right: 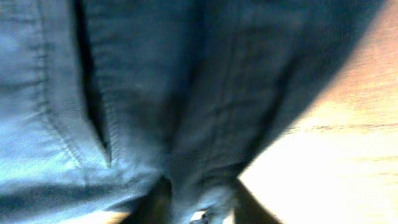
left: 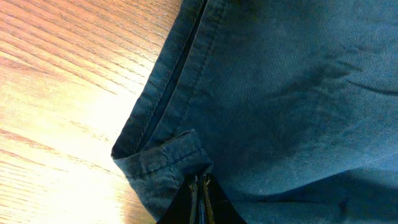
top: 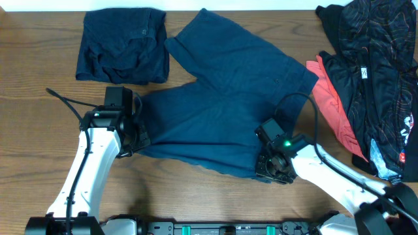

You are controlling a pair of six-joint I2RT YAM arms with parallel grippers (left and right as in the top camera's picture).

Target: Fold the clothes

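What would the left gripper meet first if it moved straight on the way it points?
The spread shorts: the left gripper sits at a leg-hem corner, seemingly pinching it, cloth directly ahead.

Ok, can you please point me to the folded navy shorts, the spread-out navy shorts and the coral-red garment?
folded navy shorts (top: 122, 46), overhead view, middle of the top layer.
spread-out navy shorts (top: 222, 98), overhead view, flat middle of the fabric.
coral-red garment (top: 332, 106), overhead view, its exposed middle.

Bright glare; blurred right-wrist view.

Navy shorts (top: 222, 111); woodgrain table (top: 32, 59); black garment (top: 375, 39) perhaps swirl-patterned.
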